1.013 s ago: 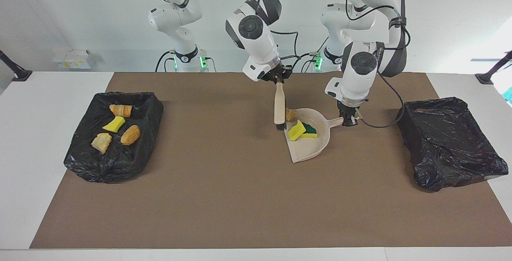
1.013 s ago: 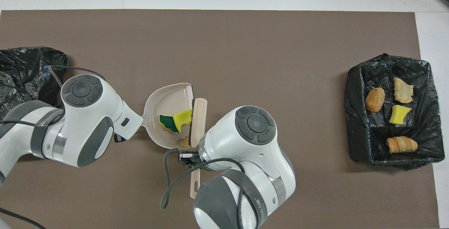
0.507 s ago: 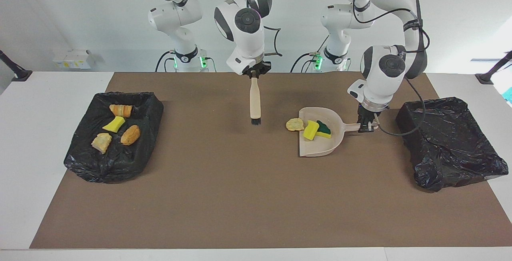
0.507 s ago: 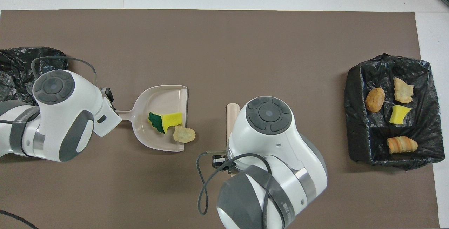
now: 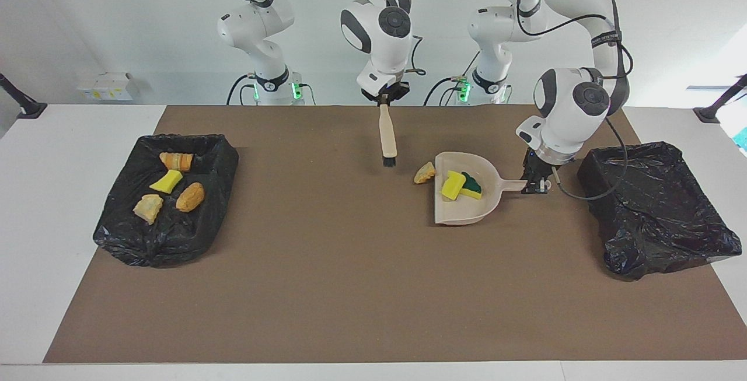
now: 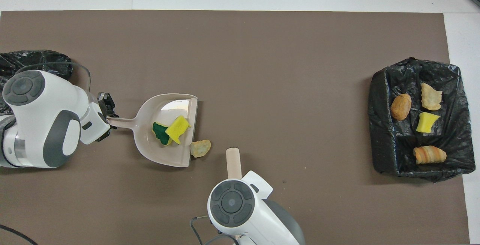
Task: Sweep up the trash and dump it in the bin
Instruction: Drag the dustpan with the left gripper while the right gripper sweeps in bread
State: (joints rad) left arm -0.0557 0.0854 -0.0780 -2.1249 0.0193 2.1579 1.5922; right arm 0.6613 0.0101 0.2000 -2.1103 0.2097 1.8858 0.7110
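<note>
place: robotics lab | cues: two bench-mounted arms [image 5: 379, 25], bare white wall [image 5: 117, 19], brown mat [image 5: 327, 287]

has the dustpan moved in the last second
Yes. The dustpan, held by the left gripper, has slid toward the empty bin at the left arm's end, leaving one tan lump at its lip.

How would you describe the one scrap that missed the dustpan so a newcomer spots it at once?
Start at the beige dustpan near the middle of the brown mat, its handle held by the left pincer. Just outside the pan's open lip, on the mat toward the right arm's end, lies a tan bread-like lump. Unlike the yellow sponge piece and green-topped sponge wedge, it is not in the pan.
</note>
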